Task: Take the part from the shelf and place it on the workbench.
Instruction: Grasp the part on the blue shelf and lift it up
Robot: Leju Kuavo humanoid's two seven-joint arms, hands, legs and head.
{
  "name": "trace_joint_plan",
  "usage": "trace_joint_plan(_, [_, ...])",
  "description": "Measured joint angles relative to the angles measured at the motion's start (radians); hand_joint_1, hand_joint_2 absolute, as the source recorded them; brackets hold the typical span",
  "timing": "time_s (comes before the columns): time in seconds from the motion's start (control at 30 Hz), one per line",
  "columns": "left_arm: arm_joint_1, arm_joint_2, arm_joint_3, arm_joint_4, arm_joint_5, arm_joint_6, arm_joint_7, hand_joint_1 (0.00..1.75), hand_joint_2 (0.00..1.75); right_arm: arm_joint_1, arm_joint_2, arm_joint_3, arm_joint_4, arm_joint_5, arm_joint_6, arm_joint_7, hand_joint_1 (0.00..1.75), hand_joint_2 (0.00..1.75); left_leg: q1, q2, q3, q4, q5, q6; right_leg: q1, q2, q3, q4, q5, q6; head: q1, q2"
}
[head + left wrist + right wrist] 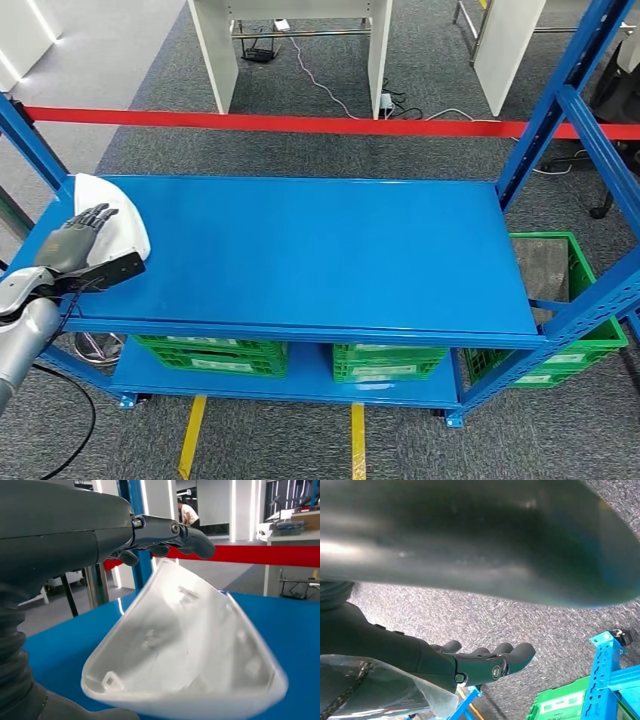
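One blue shelf unit [317,255] is seen across the head view, standing on grey carpet [423,90]; a red barrier tape [302,123] is stretched behind it, and white desk legs [215,50] are set further back. At the far left of the shelf top the white part [113,215] is tipped up on its edge, its hollow side shown in the left wrist view [181,645]. The left hand [79,235] is held over the part with fingers [181,532] stretched out and apart; contact cannot be told. The right hand [478,662] is hung above the carpet, fingers extended side by side, nothing in them. Green crates [215,355] are stored on the lower shelf and another [566,300] at the right; their contents are hidden.
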Motion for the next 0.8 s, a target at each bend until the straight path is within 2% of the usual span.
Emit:
trace_joint_plan(0.3, [0.015, -0.021, -0.016, 0.006, 0.011, 0.0, -0.001, 0.0, 1.75, 0.001, 0.0, 0.0, 0.0, 0.004, 0.0, 0.0, 0.0, 0.0, 0.0, 0.0, -0.001, 0.0, 0.0, 0.0, 0.0, 0.0, 0.0, 0.0, 0.0, 0.0, 0.0, 0.0])
trace_joint_plan(0.8, [0.046, -0.001, -0.02, 0.006, 0.024, -0.001, 0.012, 0.0, 1.75, 0.004, 0.0, -0.001, 0.0, 0.006, -0.001, -0.001, 0.0, 0.0, 0.0, 0.0, -0.002, 0.0, 0.0, 0.0, 0.0, 0.0, 0.0, 0.0, 0.0, 0.0, 0.0, 0.0])
